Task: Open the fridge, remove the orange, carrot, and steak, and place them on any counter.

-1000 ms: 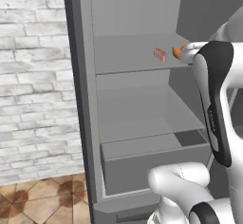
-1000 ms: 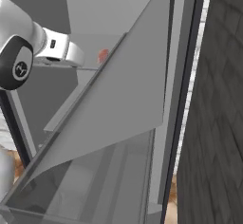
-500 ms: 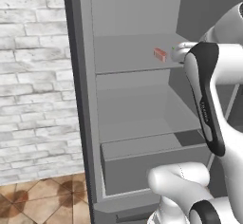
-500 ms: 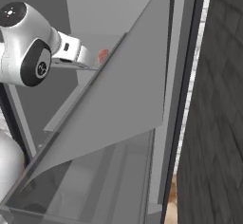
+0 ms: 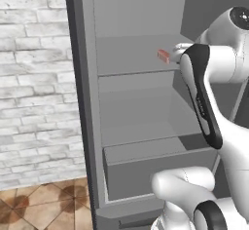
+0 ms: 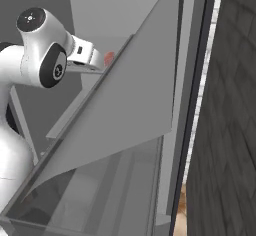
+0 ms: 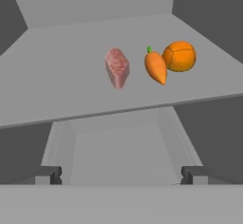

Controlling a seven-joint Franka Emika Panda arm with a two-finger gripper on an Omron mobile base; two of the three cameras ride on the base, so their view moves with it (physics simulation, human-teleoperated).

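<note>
The steak (image 7: 116,67), the carrot (image 7: 155,67) and the orange (image 7: 179,56) are seen in the hand view lying in a row on a light grey shelf (image 7: 61,90) inside the fridge (image 5: 85,126), whose door stands open. The steak is placed at the left of the row, the carrot is set just beside it with its green tip pointing away from the camera, and the orange is pressed against the carrot's right side. All three are found ahead of the gripper (image 7: 121,174) and above the gap between its jaws, well clear of both fingertips (image 7: 50,174); nothing is held. The jaws are spread wide apart, one tip at each lower corner of the hand view, with a lower shelf and the drawer seen between them. In the left base view the steak (image 5: 163,55) is visible on the upper shelf, just beside the white wrist of the arm, which is reached into the fridge at shelf height. In the right base view a reddish spot, probably the steak (image 6: 109,56), is glimpsed past the hand, behind the edge of the open door (image 6: 130,110).
</note>
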